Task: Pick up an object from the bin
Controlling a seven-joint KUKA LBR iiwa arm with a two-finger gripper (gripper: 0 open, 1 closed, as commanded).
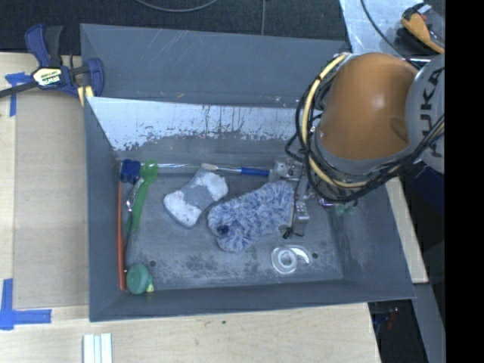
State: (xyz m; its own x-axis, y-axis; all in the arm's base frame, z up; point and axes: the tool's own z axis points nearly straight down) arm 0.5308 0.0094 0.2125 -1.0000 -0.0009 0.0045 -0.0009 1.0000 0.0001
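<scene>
Lying against the closed fingers [301,212], a speckled blue-white cloth [248,215], mid-bin.

Blue-white speckled cloth [253,214]; pale grey sock [193,197]; green ball [139,279]; orange rod [120,233]; dark grey bin [100,225].

The grey bin [197,259] carries on its floor a blue-speckled cloth [253,214], white sock [193,199], clear ring [287,259], green ball [138,278], orange rod [119,233] and green brush [141,195].
</scene>
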